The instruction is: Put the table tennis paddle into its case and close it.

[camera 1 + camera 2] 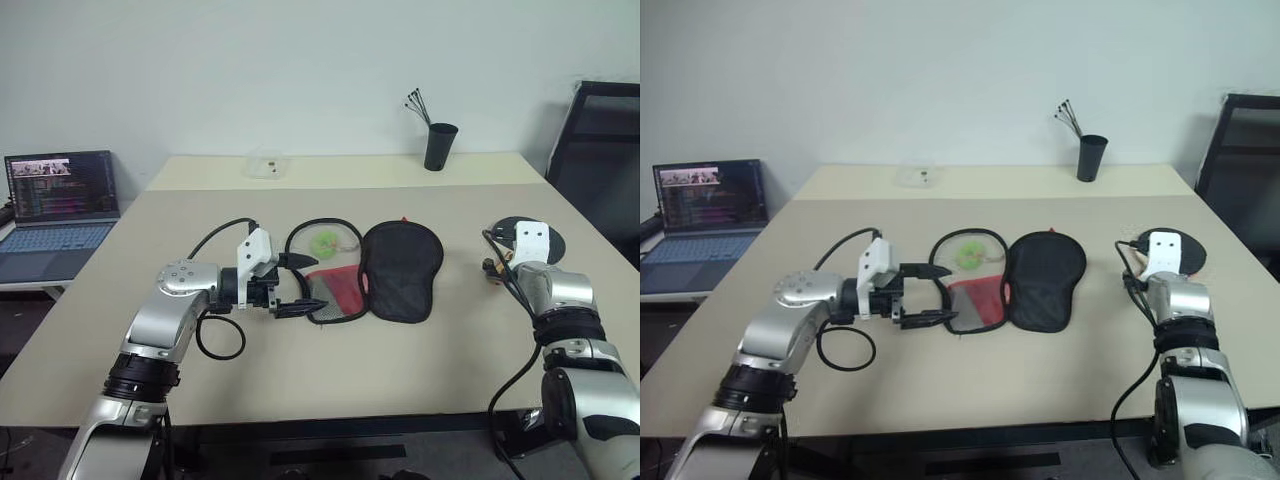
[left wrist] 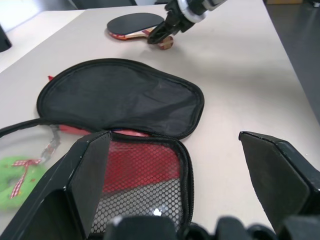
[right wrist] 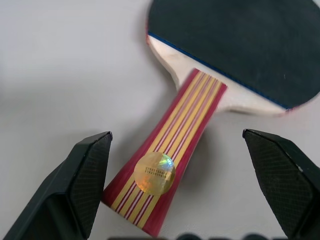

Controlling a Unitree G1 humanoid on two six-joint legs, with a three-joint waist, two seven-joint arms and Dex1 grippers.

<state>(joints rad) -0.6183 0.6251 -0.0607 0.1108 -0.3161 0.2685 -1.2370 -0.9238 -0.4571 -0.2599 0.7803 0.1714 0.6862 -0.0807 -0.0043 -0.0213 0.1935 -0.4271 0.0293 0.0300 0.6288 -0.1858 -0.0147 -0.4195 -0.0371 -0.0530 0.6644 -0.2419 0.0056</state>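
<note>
the case (image 1: 385, 268) lies unzipped and spread flat in the middle of the bench (image 1: 300, 360). the left gripper (image 1: 300, 285) hovers at its left edge, fingers released. the table tennis paddle (image 3: 235, 55) lies far right; the right gripper (image 3: 182, 187) has its fingers spread on both sides of the handle, not touching.

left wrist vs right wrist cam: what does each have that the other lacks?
Left wrist view alone: the case lying open, its mesh pocket and red lining, a green tag, and the right gripper near the paddle's handle.
Right wrist view alone: the striped handle up close with its gold sticker, between open fingers.
Both: the table tennis paddle on the table.
</note>
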